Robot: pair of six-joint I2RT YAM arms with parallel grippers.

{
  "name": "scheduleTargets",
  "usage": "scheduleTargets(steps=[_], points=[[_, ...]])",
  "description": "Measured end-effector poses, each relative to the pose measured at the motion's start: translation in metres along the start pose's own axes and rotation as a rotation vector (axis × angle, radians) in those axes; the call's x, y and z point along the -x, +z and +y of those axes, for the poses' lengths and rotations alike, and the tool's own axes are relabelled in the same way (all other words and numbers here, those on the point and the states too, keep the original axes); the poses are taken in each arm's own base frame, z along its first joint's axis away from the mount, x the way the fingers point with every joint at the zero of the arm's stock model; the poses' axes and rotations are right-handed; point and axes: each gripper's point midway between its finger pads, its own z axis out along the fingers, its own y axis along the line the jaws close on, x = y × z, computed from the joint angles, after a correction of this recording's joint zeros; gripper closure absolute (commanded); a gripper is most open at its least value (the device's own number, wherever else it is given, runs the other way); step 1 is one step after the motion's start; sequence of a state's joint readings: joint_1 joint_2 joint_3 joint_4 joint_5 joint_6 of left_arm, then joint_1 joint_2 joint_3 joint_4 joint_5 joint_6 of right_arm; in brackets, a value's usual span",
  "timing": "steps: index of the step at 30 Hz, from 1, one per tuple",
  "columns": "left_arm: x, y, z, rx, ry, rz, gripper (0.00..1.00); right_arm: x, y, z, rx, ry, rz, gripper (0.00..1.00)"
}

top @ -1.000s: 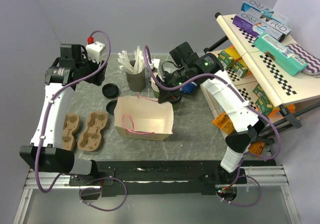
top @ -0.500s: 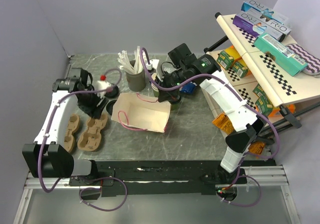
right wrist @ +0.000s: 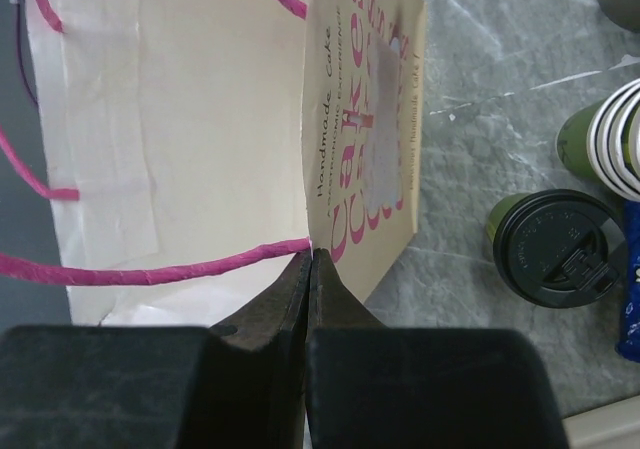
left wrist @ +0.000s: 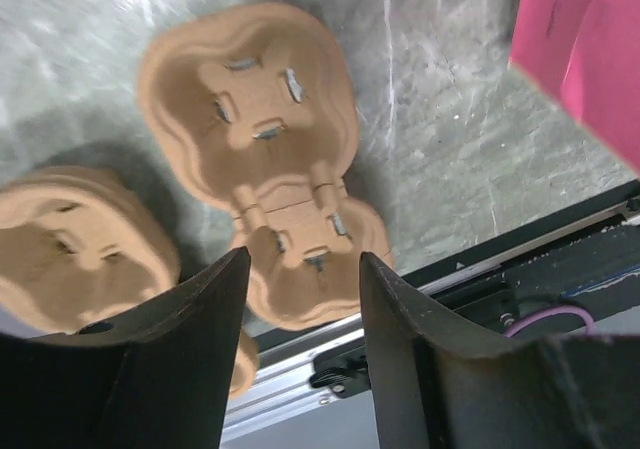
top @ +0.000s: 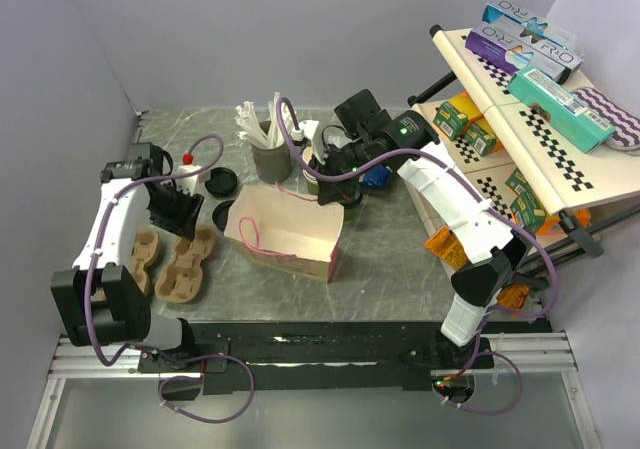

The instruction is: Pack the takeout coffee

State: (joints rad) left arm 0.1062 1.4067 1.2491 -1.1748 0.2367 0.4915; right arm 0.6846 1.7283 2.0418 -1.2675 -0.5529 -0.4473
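One takeout coffee (right wrist: 558,249) stands beside the right gripper's (right wrist: 309,269) pinched bag (right wrist: 180,119)

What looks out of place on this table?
The paper bag sits askew, its rim pinched shut in the right arm's jaws. A black lid lies loose with no cup. The takeout coffee stands upright; nothing spilled.

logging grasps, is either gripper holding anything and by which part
Right gripper is shut on the paper bag, pinching its top rim by the pink handle. Left gripper is open above a cup carrier, holding nothing.
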Motion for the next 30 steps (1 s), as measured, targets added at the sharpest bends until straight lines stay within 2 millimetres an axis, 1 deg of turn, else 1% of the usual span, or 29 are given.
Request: scheduleTargets(steps=[5,9,16,20,23,30], points=[[-0.021,0.024,-0.005,-0.017,-0.043,0.052,0.44,0.0,0.0,0.0,-0.003,0.005,0.001,1.0],[-0.029,0.036,-0.002,0.005,-0.072,0.068,0.43,0.0,0.0,0.0,-0.003,0.006,0.001,1.0],[-0.034,0.05,0.008,0.066,-0.114,0.065,0.44,0.0,0.0,0.0,-0.002,0.014,0.0,1.0],[-0.034,0.056,0.014,0.091,-0.124,0.061,0.45,0.004,-0.002,0.004,0.026,-0.003,-0.018,1.0],[-0.034,0.06,0.015,0.092,-0.127,0.065,0.47,0.007,-0.003,0.005,0.036,-0.019,-0.029,1.0],[-0.038,0.066,0.013,0.085,-0.149,0.082,0.47,0.008,-0.003,0.006,0.046,-0.013,-0.031,1.0]])
